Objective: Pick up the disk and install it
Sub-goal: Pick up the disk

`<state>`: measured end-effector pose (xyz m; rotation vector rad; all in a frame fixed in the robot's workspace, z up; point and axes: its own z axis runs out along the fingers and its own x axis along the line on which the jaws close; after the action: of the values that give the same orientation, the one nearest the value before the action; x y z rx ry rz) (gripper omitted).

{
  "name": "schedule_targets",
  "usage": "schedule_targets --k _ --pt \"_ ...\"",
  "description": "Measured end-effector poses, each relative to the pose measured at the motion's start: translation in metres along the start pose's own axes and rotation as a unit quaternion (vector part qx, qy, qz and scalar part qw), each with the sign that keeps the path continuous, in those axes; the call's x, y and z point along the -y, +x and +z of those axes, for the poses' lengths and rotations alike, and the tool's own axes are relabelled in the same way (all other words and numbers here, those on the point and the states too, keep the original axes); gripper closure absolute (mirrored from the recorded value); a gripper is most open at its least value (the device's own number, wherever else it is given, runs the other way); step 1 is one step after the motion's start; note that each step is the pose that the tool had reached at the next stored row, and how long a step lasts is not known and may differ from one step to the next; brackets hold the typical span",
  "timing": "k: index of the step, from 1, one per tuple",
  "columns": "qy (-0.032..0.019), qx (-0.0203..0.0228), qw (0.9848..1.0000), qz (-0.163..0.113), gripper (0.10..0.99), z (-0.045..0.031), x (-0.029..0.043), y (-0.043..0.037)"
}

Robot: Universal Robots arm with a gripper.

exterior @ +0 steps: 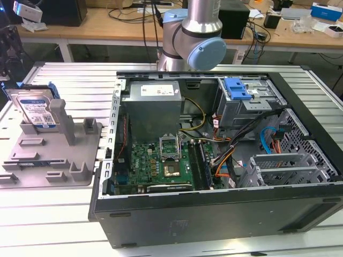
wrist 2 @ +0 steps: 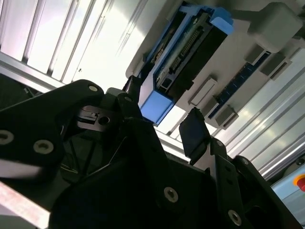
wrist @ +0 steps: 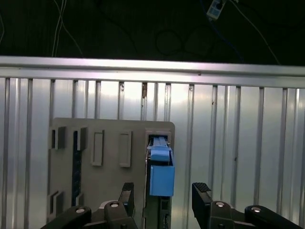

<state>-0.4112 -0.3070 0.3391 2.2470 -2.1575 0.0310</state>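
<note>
1. The flat silver rectangular disk with the blue plastic frame (exterior: 37, 110) stands on edge in a grey plastic holder (exterior: 53, 155) on the ribbed aluminium tabletop (exterior: 48, 214). That's at the exterior view's left, beside the open black computer case (exterior: 214, 214).
2. In the first wrist view the black two-finger end effector (wrist: 163, 191) is spread wide, gripping nothing.
3. The disk's blue end shows right in the gap between the fingers (wrist: 126, 198) and touches neither one.
</note>
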Motion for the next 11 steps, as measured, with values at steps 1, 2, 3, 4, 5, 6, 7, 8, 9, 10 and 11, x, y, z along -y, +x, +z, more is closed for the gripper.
schedule_targets --k 1,2,3,4,5,6,7,8,9,10,11 --pt "0.0 0.0 1.0 0.0 0.486 0.0017 -0.0001 0.0001" --pt "0.0 0.0 1.0 0.0 0.486 0.0036 -0.0004 0.0001" --pt "-0.0002 0.0 1.0 0.0 0.486 0.0046 -0.0011 0.0001" --pt "0.0 0.0 1.0 0.0 0.486 0.0056 -0.0016 0.0" --pt "-0.0002 0.0 1.0 0.0 0.486 0.0056 -0.0017 0.0" --pt "0.0 0.0 1.0 0.0 0.486 0.0061 -0.0017 0.0" --pt "0.0001 0.0001 1.0 0.0 0.486 0.0069 -0.0019 0.0" --pt "0.0 0.0 1.0 0.0 0.486 0.0084 -0.0023 -0.0001" --pt "0.0 0.0 1.0 0.0 0.486 0.0091 -0.0026 -0.0001" --pt "0.0 0.0 1.0 0.0 0.486 0.0097 -0.0027 -0.0002" --pt "0.0 0.0 1.0 0.0 0.486 0.0107 -0.003 -0.0002"
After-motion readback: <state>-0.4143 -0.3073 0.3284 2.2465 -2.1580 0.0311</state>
